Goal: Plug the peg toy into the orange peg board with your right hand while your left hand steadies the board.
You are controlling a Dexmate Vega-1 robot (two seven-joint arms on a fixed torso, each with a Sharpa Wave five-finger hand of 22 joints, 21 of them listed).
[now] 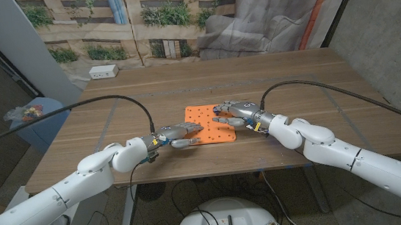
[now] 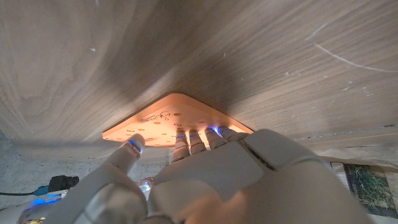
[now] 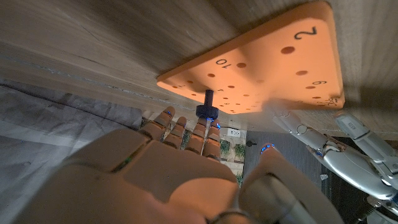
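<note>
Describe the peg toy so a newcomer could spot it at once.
Start at the wooden table, then find the orange peg board near its middle. The peg toy is the small dark blue piece at the right hand fingertips, the only dark object against the orange surface.

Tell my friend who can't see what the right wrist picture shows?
The right hand reaches toward an orange peg board on the wooden table, with a dark blue peg standing in it by the fingertips. The left hand touches the board's edge.
</note>
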